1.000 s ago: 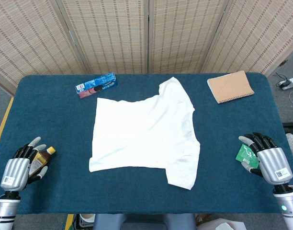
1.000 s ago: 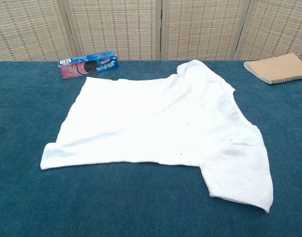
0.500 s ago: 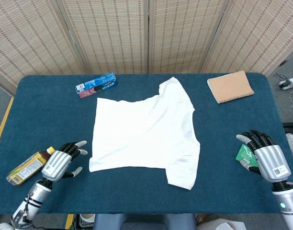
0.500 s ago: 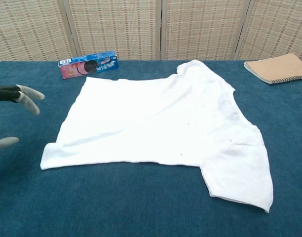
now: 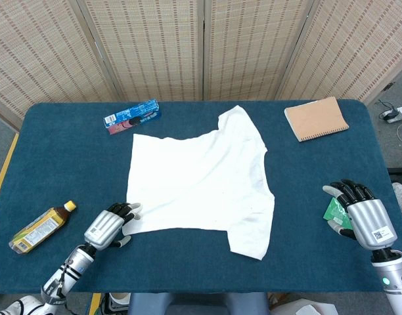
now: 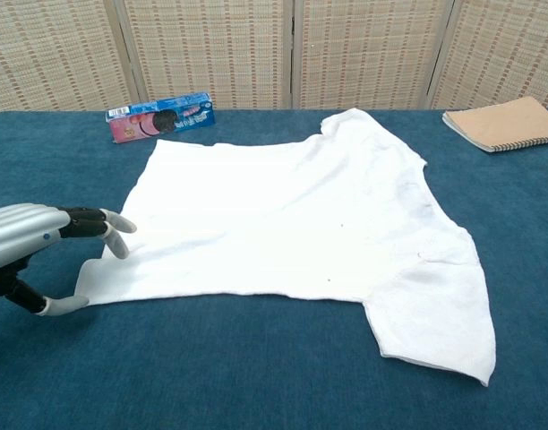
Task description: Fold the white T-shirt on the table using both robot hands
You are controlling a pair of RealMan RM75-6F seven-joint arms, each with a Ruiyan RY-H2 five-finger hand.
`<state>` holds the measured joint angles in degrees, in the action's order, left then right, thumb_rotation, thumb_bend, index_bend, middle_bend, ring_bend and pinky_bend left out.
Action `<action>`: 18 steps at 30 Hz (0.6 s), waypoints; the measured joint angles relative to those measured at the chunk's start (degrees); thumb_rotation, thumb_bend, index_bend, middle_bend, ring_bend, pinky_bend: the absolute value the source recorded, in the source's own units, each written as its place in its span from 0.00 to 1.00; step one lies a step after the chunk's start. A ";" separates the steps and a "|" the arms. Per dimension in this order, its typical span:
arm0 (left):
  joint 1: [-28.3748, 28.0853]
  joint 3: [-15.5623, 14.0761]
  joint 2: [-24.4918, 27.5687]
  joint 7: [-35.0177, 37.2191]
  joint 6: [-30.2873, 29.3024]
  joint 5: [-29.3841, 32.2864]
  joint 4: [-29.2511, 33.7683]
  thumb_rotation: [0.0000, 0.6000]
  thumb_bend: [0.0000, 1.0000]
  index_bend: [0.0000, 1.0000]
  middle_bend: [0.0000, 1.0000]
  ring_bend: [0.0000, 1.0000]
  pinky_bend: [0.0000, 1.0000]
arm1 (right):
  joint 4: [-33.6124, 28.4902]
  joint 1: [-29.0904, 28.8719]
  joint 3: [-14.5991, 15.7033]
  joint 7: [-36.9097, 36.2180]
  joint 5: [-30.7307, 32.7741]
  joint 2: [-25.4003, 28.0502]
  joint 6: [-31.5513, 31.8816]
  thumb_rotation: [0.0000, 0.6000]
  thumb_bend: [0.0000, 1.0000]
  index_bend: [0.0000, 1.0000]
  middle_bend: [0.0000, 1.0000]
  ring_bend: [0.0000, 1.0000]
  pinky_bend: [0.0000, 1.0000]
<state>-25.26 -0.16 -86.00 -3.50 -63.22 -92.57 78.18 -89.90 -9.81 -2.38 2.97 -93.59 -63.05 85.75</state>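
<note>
Zero folds done as far as I can see: the white cotton T-shirt [image 5: 200,186] lies spread mid-table, the left hand [image 5: 110,226] sits at its near-left corner, fingers apart around the edge but nothing pinched yet, while the right hand [image 5: 360,216] hangs well off, loosely open and empty.

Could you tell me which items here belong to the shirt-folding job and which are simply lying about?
Job: white T-shirt; left hand; right hand.

Lying about: cookie box; notebook; drink bottle; green packet.
</note>
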 measured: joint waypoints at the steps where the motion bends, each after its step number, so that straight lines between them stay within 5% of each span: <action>1: -0.13 0.07 -0.40 -0.17 0.21 0.37 -0.33 1.00 0.29 0.37 0.17 0.16 0.16 | 0.02 0.04 0.01 -0.03 0.03 -0.01 -0.01 1.00 0.12 0.26 0.25 0.17 0.24; 18: -1.69 -0.17 -2.50 -3.39 2.39 3.65 -0.64 1.00 0.29 0.36 0.17 0.16 0.16 | 1.09 0.76 0.17 -1.16 0.48 -0.25 0.22 1.00 0.12 0.26 0.25 0.17 0.24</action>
<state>-26.95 -0.33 -88.50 -6.89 -60.82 -88.92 77.54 -88.81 -9.05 -2.21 1.81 -93.11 -63.30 85.97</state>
